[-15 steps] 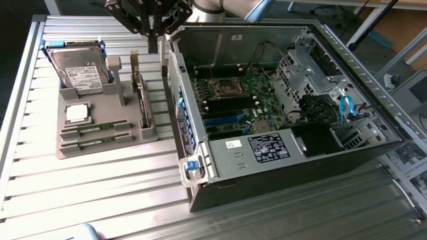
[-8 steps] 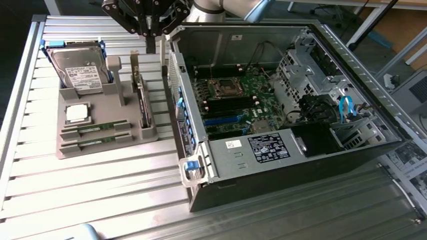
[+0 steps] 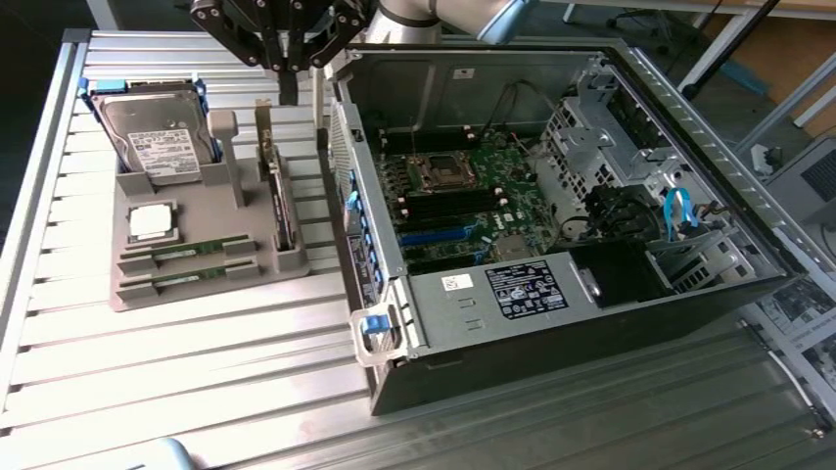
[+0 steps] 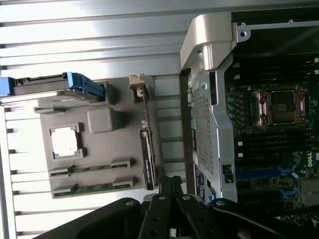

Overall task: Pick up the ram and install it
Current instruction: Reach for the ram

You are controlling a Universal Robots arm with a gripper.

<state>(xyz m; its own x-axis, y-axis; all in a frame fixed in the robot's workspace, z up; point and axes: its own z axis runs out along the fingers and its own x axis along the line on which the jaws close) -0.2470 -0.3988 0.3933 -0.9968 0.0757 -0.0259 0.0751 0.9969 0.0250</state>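
Observation:
Two identical green ram sticks lie side by side in slots at the front of a grey holder (image 3: pixel 209 294): one ram (image 3: pixel 199 251) and its twin (image 3: pixel 196 276). The wrist view shows the same pair, ram (image 4: pixel 92 169) and twin (image 4: pixel 94 188). My gripper (image 3: pixel 290 93) hangs high above the table's far side, between the holder and the open computer case (image 3: pixel 523 323), well away from both sticks. Its black fingers (image 4: pixel 172 181) are pressed together with nothing between them. Inside the case, the motherboard (image 3: pixel 477 196) has black memory slots (image 3: pixel 451 208).
The holder also carries a hard drive (image 3: pixel 157 137) in a blue bracket, a square silver processor chip (image 3: pixel 153 221) and an upright expansion card (image 3: pixel 278 201). The case wall (image 3: pixel 347 176) rises close beside the holder. Slatted metal table (image 3: pixel 170 372) surrounds everything.

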